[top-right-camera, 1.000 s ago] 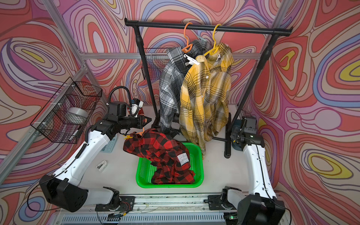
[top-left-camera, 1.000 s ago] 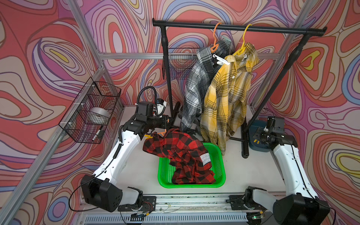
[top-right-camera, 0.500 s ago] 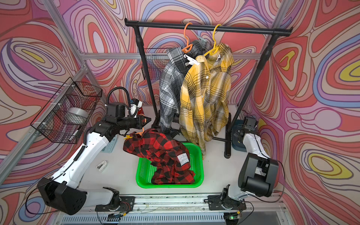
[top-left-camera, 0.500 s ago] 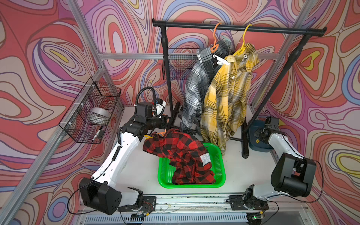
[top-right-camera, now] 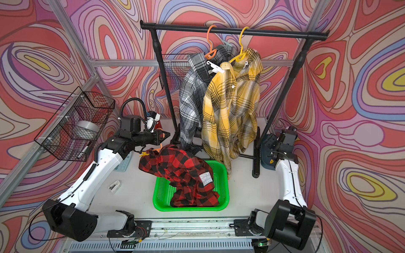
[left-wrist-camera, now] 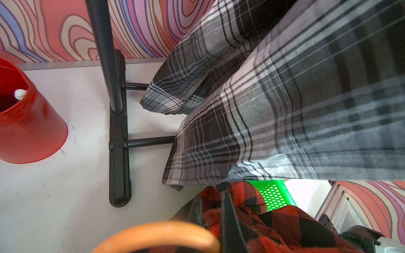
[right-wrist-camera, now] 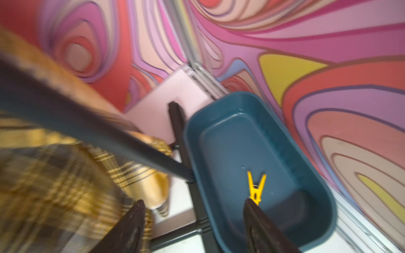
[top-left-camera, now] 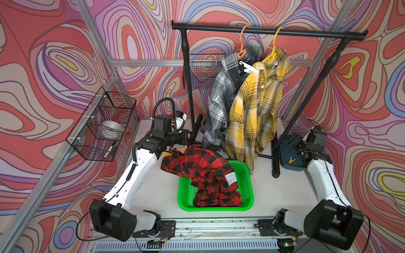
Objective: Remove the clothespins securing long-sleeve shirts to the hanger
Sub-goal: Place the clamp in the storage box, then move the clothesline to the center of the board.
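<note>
one pin apparently binned: right gripper (right-wrist-camera: 194, 201) spread wide, empty, yellow clothespin (right-wrist-camera: 255, 188) lying just beyond its tip in blue bin (right-wrist-camera: 232, 140). left gripper (left-wrist-camera: 211, 197) pinched shut beside orange hanger (left-wrist-camera: 157, 230), red shirt (left-wrist-camera: 274, 219) beneath; hold unclear. next, probably: far above, white clothespin (top-left-camera: 247, 67) at shoulder of yellow shirt (top-left-camera: 219, 98), seen in both top views, neither wrist view.

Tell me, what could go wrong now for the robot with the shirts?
The left gripper holds the orange plastic hanger; a slip would drop the red-and-black check shirt with a yellow plastic clothespin still clipped on. The open right gripper hangs close to the black metal rack and might bump it.
</note>
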### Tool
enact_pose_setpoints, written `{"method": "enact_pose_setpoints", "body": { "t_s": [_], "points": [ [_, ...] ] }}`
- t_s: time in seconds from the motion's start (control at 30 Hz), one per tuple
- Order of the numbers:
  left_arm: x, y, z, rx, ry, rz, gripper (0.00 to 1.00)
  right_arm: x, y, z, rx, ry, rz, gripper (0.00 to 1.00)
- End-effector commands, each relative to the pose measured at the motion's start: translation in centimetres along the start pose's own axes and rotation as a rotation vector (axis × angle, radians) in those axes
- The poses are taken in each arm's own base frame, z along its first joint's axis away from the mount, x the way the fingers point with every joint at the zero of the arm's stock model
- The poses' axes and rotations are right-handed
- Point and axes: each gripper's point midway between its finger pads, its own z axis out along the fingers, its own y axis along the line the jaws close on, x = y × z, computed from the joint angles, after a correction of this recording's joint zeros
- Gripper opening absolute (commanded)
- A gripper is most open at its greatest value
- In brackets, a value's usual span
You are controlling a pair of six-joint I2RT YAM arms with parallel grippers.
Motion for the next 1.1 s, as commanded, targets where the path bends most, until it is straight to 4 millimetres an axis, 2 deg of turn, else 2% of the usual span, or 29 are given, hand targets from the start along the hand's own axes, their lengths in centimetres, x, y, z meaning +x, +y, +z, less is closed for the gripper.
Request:
{"method": "enact_pose_setpoints", "body": {
  "t_s": [0.0,0.1,0.33,0.5,0.63,0.93,1.07],
  "points": [
    [-0.9,-0.4,-0.7,0.008,-0.039,0.029,0.0,0.7,1.8,0.1,-0.118,0.0,-0.005,0.72],
    [-0.9,-0.5,-0.8,0.012,-0.041,0.03,0.0,-0.2,2.9,0.8,-0.175,-0.009,-0.005,0.7],
    [-1.0,-0.6,-0.9,0.017,-0.045,0.028,0.0,-3.4,4.3,2.6,-0.206,-0.051,-0.008,0.69],
    [-1.0,-0.5,-0.8,0.012,-0.045,0.027,0.0,-5.2,4.4,3.5,-0.187,-0.081,-0.025,0.68],
    [-1.0,-0.5,-0.7,0.015,-0.044,0.023,0.0,-6.0,3.9,4.2,-0.15,-0.097,-0.04,0.68],
    [-0.9,-0.4,-0.5,0.017,-0.042,0.017,0.0,-6.9,4.8,6.7,-0.167,-0.091,-0.062,0.67],
    [-1.0,-0.3,-0.5,0.013,-0.042,0.02,0.0,-7.5,4.9,7.1,-0.162,-0.097,-0.077,0.67]
  ]
}}
